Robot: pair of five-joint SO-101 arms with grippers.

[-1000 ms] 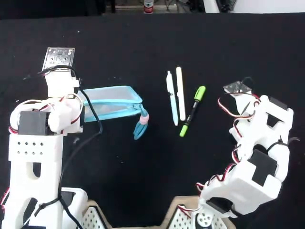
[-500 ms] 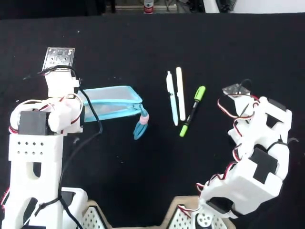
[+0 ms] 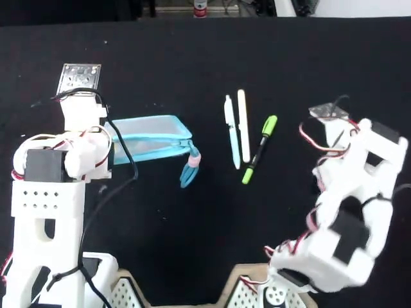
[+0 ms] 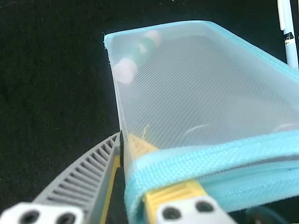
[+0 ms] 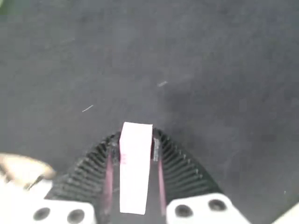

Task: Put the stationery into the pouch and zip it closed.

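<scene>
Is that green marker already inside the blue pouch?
No, it is out: the green marker lies on the black table beside a white pen, apart from the pouch.

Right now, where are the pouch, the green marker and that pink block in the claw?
pouch point(image 3: 154, 136), high view, mesh side.
marker point(image 3: 259, 151), high view, black barrel.
pink block point(image 5: 135, 165), right wrist view, flat front face.

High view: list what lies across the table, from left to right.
left arm → pouch → blue and white pen → white pen → green highlighter → right arm
</scene>
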